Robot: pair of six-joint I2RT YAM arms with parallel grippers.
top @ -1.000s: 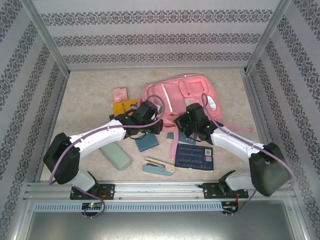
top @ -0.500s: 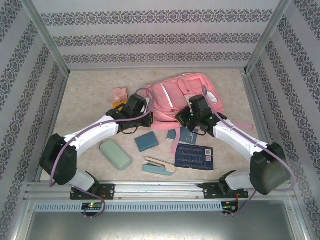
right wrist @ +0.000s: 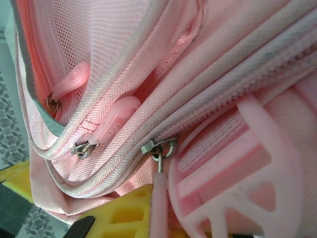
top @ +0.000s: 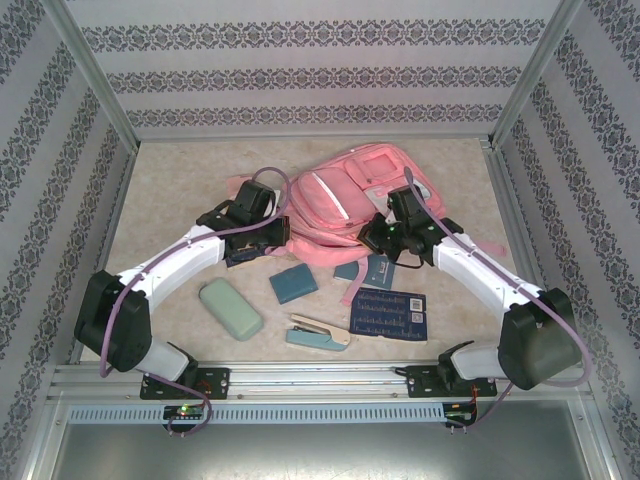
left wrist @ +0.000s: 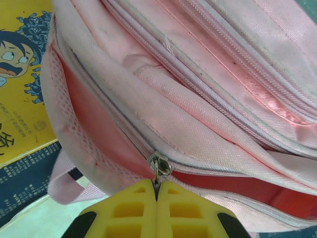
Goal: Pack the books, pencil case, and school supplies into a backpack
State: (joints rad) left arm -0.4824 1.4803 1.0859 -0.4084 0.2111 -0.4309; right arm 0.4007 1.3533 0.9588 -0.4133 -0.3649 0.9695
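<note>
The pink backpack (top: 345,195) lies at the middle back of the table. My left gripper (top: 283,232) is at its left edge, and its yellow fingers (left wrist: 133,210) are shut on the metal pull of a zip slider (left wrist: 159,163); the backpack (left wrist: 198,99) gapes beside it, showing a red lining. My right gripper (top: 377,236) is at the bag's right front, shut on a pink zip pull tab (right wrist: 159,203) beside a pink strap buckle (right wrist: 233,168). The mint pencil case (top: 230,308), stapler (top: 318,335), teal book (top: 293,284) and navy book (top: 388,313) lie in front. A yellow book (left wrist: 20,74) shows beside the bag.
A smaller navy book (top: 372,270) lies under my left arm. A small pink object (top: 237,186) sits left of the bag. A pink strap (top: 480,252) trails to the right. Patterned walls and metal posts close in the table on three sides.
Both grippers have moved toward the back of the table and apart, each still holding its zip pull. The backpack has shifted back and its top has lifted.
</note>
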